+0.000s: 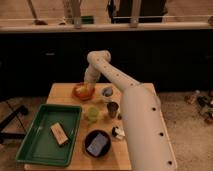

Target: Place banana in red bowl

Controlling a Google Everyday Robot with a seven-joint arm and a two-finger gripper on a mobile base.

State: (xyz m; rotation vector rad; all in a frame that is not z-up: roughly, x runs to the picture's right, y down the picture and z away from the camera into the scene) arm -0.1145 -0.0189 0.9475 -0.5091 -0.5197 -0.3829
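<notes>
The red bowl (83,92) stands at the far middle of the wooden table (60,92). A pale-yellow shape, the banana (81,89), shows inside the bowl, partly hidden by the arm. My gripper (89,81) hangs from the white arm right above the bowl's far right rim, at or touching the banana.
A green rectangular tray (30,142) with a tan block (59,134) takes up the left front. A light-green cup (93,113), a metal cup (113,108) and a small grey dish (107,91) stand mid-table. A black bowl (97,144) holds a blue-grey item. My white arm (142,120) covers the table's right side.
</notes>
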